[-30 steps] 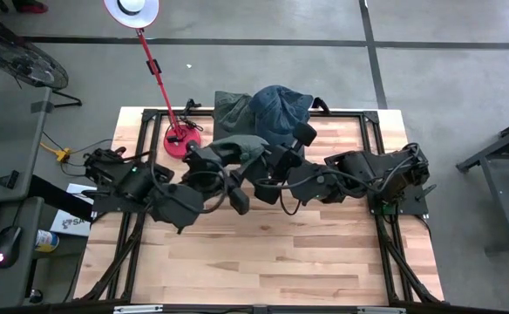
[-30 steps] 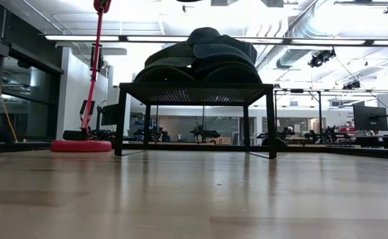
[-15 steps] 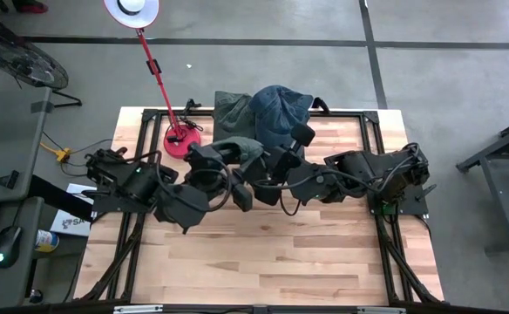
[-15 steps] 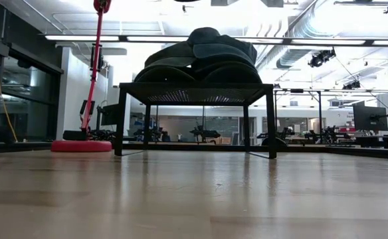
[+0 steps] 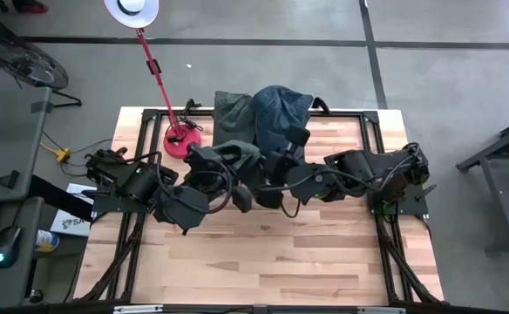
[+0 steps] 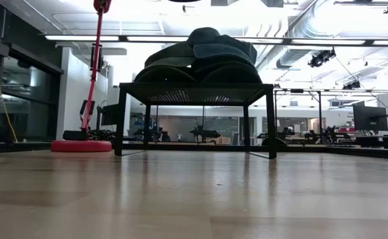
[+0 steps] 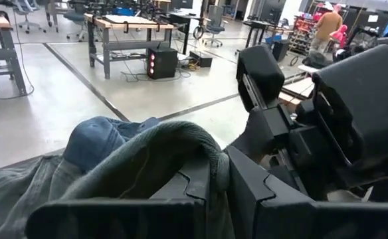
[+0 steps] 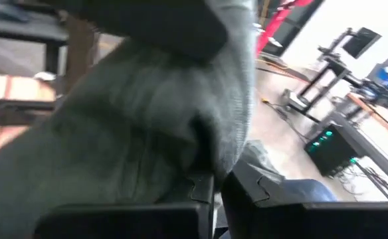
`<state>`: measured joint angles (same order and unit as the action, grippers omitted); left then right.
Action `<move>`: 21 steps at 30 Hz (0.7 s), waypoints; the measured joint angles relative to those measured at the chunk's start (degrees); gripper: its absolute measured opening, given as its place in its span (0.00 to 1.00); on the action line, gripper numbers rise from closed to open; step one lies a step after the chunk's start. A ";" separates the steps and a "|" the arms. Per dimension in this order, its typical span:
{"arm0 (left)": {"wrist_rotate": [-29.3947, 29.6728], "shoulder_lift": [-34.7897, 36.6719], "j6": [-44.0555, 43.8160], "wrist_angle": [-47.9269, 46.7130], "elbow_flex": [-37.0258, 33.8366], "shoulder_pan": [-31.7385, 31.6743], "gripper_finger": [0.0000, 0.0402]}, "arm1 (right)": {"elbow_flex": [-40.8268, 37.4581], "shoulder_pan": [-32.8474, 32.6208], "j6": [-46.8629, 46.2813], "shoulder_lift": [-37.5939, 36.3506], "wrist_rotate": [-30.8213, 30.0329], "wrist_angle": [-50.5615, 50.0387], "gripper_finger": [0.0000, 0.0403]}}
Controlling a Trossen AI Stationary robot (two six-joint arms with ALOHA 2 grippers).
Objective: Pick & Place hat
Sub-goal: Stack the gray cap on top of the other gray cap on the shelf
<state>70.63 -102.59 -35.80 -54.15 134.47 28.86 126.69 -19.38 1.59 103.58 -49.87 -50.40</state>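
Between the earlier high view and this one, the grey-green hat (image 5: 241, 150) had sunk lower between the two grippers, and the left gripper (image 5: 237, 160) had gone from spread fingers to a narrow pinch on the hat's brim fold.

In the left wrist view, that fold of grey-green cloth (image 7: 181, 143) sat squeezed between the dark fingers. The right gripper (image 5: 270, 166) was just starting to open at the same hat; its wrist view showed the cloth (image 8: 147, 133) bunched right above the closed fingers. Both grippers met just in front of the black wire rack (image 6: 194, 89) at the table's far edge.

As a judgement, the pick looked about done, with the hat gripped by the left gripper near the rack. Carrying it off and setting it down remained. Where it should go was not shown.

Counted:
- one grey-green hat, held
- one blue denim cap (image 5: 278, 106) resting on the rack
- one further grey-green garment (image 5: 231, 106) beside the cap, possibly another hat
- one red-based lamp (image 5: 182, 138)
- two arms
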 joint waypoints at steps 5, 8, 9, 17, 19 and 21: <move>-1.70 0.02 2.61 -0.04 0.00 0.00 0.06 | -0.02 -0.02 0.34 -1.13 5.87 -3.02 0.11; -5.35 0.42 4.26 -0.38 0.00 -0.02 0.06 | -0.02 -0.02 -1.07 -2.73 10.30 -6.53 0.17; -7.15 0.54 4.35 -0.48 0.01 -0.13 0.06 | -0.02 -0.02 -1.43 -3.27 11.73 -7.89 0.20; -32.68 1.23 4.14 -7.37 0.04 -2.85 0.06 | -0.02 0.44 0.24 -8.47 29.53 -17.63 0.41; -41.12 1.25 5.14 -8.34 0.04 -3.94 0.06 | -0.02 0.68 2.40 -9.29 35.80 -19.88 0.45; -48.96 1.25 7.22 -8.79 0.04 -4.86 0.06 | -0.02 0.74 5.34 -9.68 40.59 -21.36 0.48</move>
<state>21.67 -101.34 -28.59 -62.95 134.52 24.00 126.67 -18.63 6.93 93.90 -9.28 -71.75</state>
